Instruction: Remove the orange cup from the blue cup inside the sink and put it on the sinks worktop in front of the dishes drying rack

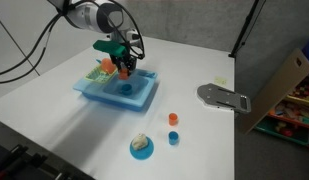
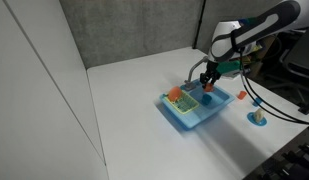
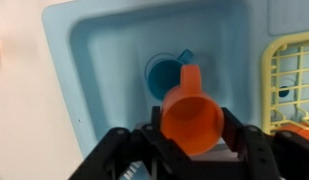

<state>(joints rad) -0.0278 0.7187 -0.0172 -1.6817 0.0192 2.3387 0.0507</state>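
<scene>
In the wrist view my gripper [image 3: 192,140] is shut on the orange cup [image 3: 192,110] and holds it above the sink [image 3: 104,60] basin. The blue cup [image 3: 162,74] stands in the basin just beyond the orange cup, apart from it. The green-and-yellow dishes drying rack [image 3: 289,75] is at the right edge. In both exterior views the gripper [image 1: 124,66] [image 2: 207,84] hangs over the sink [image 1: 104,95] [image 2: 194,112], with the orange cup [image 1: 123,70] between the fingers. The blue cup [image 1: 125,88] shows below it in the basin.
On the white table near the sink lie a tiny orange cup [image 1: 173,119], a small darker blue cup [image 1: 173,138] and a blue plate with a pale object [image 1: 142,146]. A grey flat tool [image 1: 224,97] lies further off. A wooden-sided shelf rack [image 1: 284,85] stands past the table edge.
</scene>
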